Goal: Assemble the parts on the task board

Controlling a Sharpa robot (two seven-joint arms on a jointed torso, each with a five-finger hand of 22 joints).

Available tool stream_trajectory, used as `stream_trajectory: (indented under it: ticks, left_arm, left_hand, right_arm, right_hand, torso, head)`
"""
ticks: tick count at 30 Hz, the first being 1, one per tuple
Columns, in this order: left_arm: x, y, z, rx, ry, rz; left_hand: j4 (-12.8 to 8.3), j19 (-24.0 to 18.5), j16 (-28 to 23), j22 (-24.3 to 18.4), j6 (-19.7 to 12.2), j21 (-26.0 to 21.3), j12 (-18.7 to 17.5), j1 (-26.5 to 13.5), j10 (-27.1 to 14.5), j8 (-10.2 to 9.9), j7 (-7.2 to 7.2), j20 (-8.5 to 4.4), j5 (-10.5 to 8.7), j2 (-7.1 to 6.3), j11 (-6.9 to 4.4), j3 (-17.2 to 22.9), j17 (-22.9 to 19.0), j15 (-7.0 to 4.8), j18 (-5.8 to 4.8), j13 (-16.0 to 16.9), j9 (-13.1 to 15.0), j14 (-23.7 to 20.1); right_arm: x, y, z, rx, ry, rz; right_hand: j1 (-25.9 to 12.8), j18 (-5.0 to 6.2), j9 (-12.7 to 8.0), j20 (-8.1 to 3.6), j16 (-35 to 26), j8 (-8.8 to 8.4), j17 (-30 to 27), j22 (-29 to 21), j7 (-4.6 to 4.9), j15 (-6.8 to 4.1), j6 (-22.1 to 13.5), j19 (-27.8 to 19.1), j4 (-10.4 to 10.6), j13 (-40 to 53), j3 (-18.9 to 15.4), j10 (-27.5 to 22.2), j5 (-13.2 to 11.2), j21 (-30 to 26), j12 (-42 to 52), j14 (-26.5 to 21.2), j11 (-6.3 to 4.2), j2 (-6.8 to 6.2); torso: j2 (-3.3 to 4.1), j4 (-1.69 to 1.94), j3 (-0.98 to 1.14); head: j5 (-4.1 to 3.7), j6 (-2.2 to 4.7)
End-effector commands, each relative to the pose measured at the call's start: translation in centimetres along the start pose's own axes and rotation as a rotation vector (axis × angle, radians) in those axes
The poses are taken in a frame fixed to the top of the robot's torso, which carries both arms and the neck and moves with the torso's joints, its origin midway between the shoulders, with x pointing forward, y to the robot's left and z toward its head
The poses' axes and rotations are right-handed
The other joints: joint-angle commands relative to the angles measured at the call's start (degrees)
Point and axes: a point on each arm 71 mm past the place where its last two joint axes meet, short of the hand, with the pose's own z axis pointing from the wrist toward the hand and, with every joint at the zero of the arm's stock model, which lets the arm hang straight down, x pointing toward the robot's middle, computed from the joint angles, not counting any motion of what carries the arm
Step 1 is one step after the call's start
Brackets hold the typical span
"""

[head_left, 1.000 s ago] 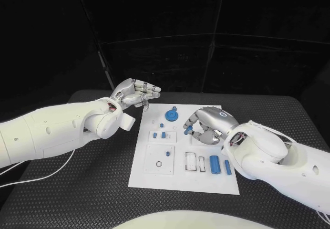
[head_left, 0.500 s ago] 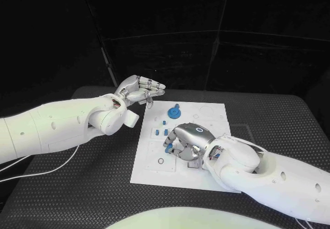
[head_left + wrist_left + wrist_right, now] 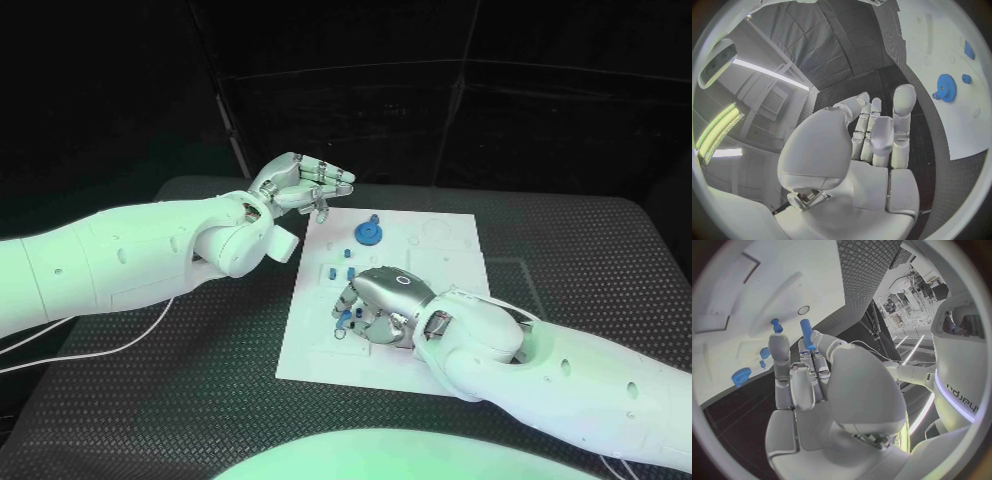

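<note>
Right hand [image 3: 382,303] curled low over task board [image 3: 433,240].

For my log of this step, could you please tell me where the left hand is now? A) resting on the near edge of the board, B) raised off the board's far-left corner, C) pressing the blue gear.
B: the left hand is raised beside the task board's far-left corner, clear of the blue gear.

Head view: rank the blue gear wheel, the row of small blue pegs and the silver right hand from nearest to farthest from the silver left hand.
1. Blue gear wheel, at the white board's far end.
2. Small blue pegs, mid-board.
3. Right hand, nearer the robot, pinching a blue cylinder.
</note>
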Motion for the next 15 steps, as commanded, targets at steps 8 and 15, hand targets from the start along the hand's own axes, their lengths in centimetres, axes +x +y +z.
stream_trajectory:
  ticks: [8, 15]
  left_arm:
    - [0.19, -0.18, 0.12, 0.011, 0.01, -0.008]
    - [0.22, -0.17, 0.14, 0.011, 0.011, -0.008]
  left_hand:
    - [-0.19, -0.38, -0.2, -0.06, -0.28, -0.29, 0.23, -0.61, -0.39, -0.08, 0.07, 0.04, -0.17, 0.17, -0.05, 0.11, 0.03, -0.06, 0.84, -0.08, -0.07, -0.28]
    - [-0.24, -0.39, -0.17, -0.05, -0.35, -0.32, 0.34, -0.63, -0.57, -0.07, 0.1, 0.07, -0.17, 0.25, -0.02, 0.16, 0.02, -0.04, 0.85, -0.09, -0.08, -0.3]
  right_arm:
    - [0.97, 0.04, 0.39, -0.018, 0.041, -0.015]
    - [1.27, -0.1, 0.52, -0.013, 0.058, -0.02]
  right_hand:
    - [-0.27, -0.29, -0.1, -0.16, 0.34, -0.38, 0.05, -0.09, 0.15, -0.27, 0.08, -0.39, 0.07, 0.05, 0.34, 2.91, 0.19, 0.13, -0.22, 2.58, -2.52, 0.37]
    - [-0.33, -0.29, -0.11, -0.15, 0.35, -0.41, 0.07, -0.11, 0.16, -0.26, 0.03, -0.42, 0.01, 0.05, 0.36, 2.88, 0.23, 0.13, -0.29, 2.59, -2.51, 0.35]
  torso:
    - [0.03, -0.03, -0.02]
    - [-0.01, -0.04, -0.01]
  head:
    - [0.21, -0.25]
    - [0.25, -0.36]
